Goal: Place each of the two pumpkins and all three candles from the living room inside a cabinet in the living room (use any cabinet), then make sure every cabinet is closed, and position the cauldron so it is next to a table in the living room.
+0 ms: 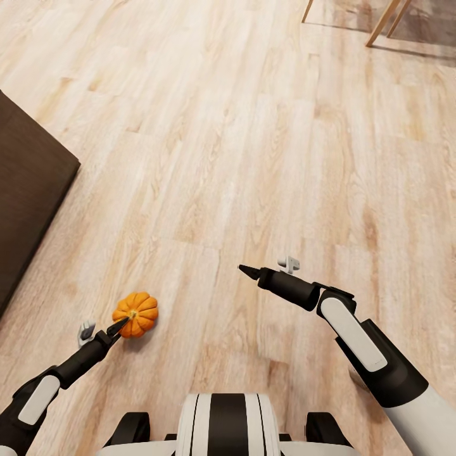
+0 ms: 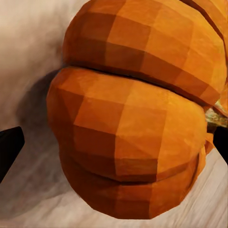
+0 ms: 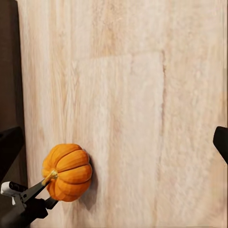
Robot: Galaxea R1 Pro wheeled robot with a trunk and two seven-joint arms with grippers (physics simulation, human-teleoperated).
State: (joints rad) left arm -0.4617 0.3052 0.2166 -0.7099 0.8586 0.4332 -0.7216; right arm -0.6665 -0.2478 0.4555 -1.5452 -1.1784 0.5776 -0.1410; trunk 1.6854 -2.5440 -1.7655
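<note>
A small orange ribbed pumpkin rests on the wood floor to my lower left. My left gripper is open right at it, one fingertip by the stem. In the left wrist view the pumpkin looms close between the two dark fingers, with a gap on one side. The right wrist view looks down on the same pumpkin. My right gripper hangs open over bare floor to the right, holding nothing. The dark-brown cabinet stands at the left edge, and its top is what I see of it.
Light wooden chair legs stand at the far upper right. Wood plank floor stretches ahead between the cabinet and the chair.
</note>
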